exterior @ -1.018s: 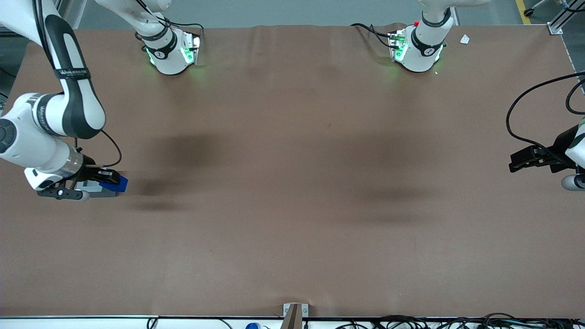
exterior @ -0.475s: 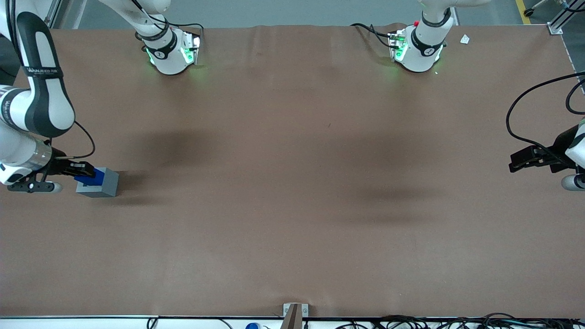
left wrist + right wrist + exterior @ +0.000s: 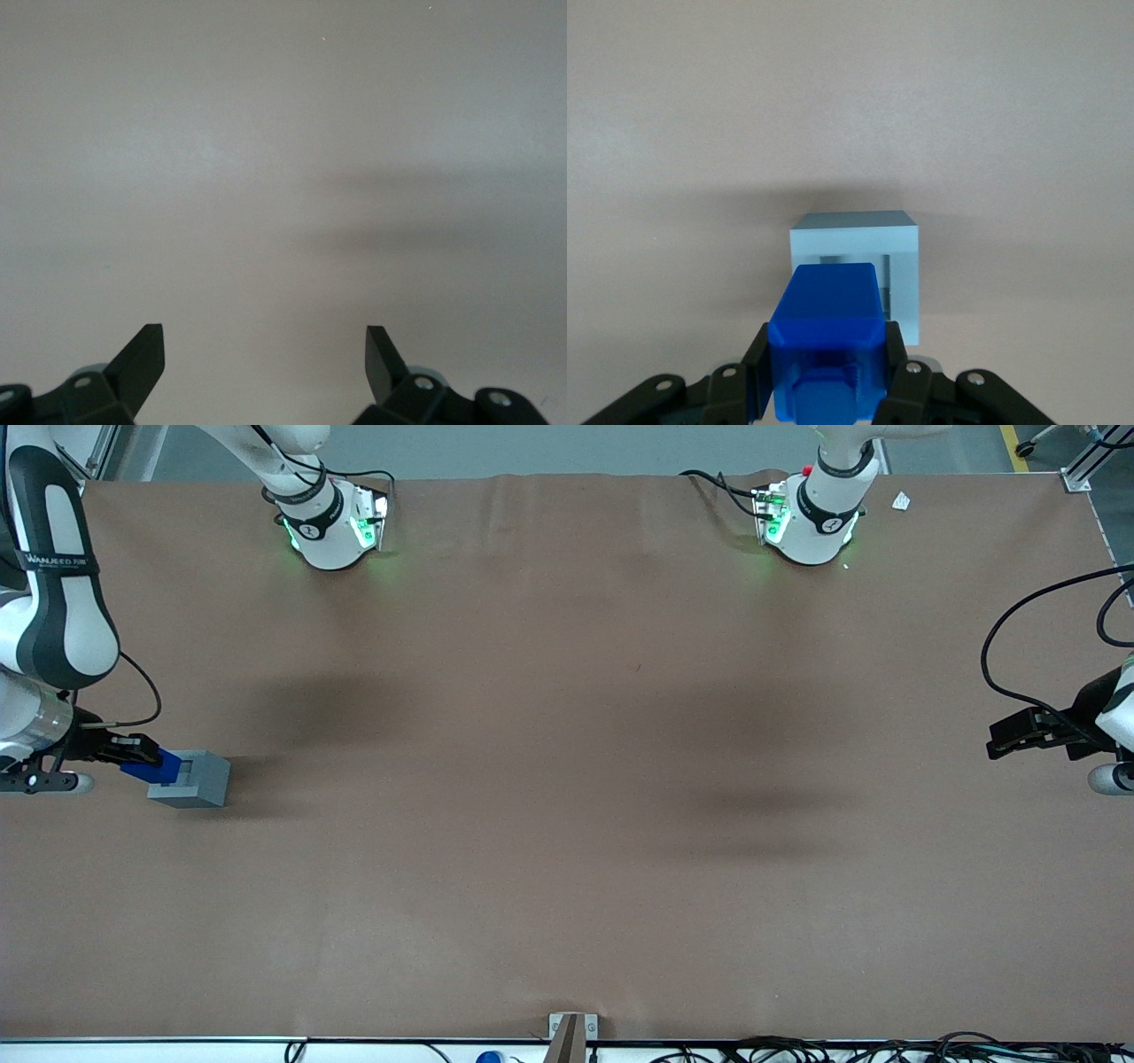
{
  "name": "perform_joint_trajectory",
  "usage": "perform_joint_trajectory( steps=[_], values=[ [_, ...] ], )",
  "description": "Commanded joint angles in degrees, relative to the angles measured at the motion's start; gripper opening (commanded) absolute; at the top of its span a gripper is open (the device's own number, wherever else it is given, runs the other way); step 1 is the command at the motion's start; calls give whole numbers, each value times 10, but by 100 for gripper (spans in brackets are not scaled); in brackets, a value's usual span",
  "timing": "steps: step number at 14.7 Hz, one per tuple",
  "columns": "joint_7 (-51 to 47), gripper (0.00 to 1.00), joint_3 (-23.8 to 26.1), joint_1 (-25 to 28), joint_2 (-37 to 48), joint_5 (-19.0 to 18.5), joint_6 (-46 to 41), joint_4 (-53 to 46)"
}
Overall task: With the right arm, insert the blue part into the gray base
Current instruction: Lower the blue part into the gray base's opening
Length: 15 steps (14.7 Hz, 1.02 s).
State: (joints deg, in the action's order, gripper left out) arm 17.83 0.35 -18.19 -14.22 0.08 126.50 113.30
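claw (image 3: 824, 372) pinching the part (image 3: 827, 329) just beside the base (image 3: 905, 266); we centre it over the recess, then lower squarely.

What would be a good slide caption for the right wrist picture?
The gripper holds the blue part just short of the gray base's recess.

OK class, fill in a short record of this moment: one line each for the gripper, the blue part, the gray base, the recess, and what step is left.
gripper: right arm's gripper, over the working arm's end of the table, jaws shut on the blue part
blue part: held above the table, at the base's edge, not yet in it
gray base: standing on the table, upright
recess: on the base's top face, partly hidden by the blue part, looks unfilled
step left: line the part up over the recess and lower it in
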Motion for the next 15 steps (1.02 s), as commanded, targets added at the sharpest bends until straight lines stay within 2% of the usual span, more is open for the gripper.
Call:
perform_joint_trajectory(
  steps=[1,5,15],
  values=[
    [16,20,8,-11,-4,-1,12,3],
    [19,20,8,-14,-23,-1,43,8],
    [12,18,8,-17,-34,0,37,8]
  ],
)
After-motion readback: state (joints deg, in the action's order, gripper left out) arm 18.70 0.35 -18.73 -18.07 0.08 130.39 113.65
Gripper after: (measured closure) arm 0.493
